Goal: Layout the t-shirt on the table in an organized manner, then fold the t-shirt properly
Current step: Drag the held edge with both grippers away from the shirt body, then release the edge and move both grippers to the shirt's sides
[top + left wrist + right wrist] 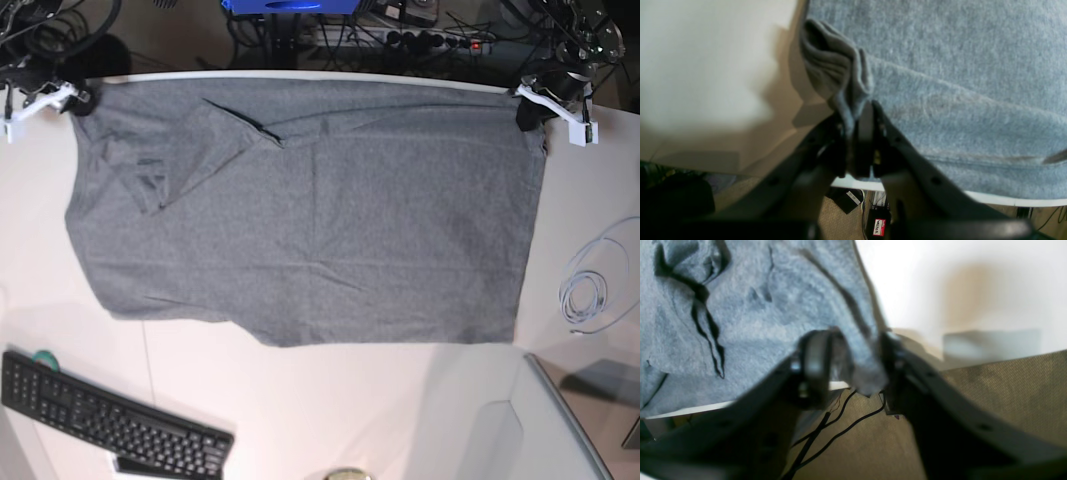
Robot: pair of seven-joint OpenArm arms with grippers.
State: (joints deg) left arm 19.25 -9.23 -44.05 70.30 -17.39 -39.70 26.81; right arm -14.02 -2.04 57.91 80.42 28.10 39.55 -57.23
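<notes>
Left gripper [858, 116] is clamped on a bunched corner of the grey t-shirt [310, 210], its dark jaws pressed together with a fold of knit fabric pinched between them, low in the middle of the left wrist view. In the base view this gripper sits at the upper right of the frame, at the shirt's far corner by the desk [320, 410] edge.

Right gripper [850, 363] has its jaws parted about halfway, with a tongue of the shirt's edge hanging in the gap between them; whether either jaw is touching the cloth cannot be told through the blur. In the base view it is at the upper left of the frame, at the shirt's other far corner.

The t-shirt lies spread wide across the upper half of the white desk, mostly flat, with a diagonal fold and some creases in its upper left part. Its far edge runs along the desk's far rim.

Outward from it, a black keyboard [105, 415] lies at the lower left of the frame and a coiled white cable [590, 295] at the right.
</notes>
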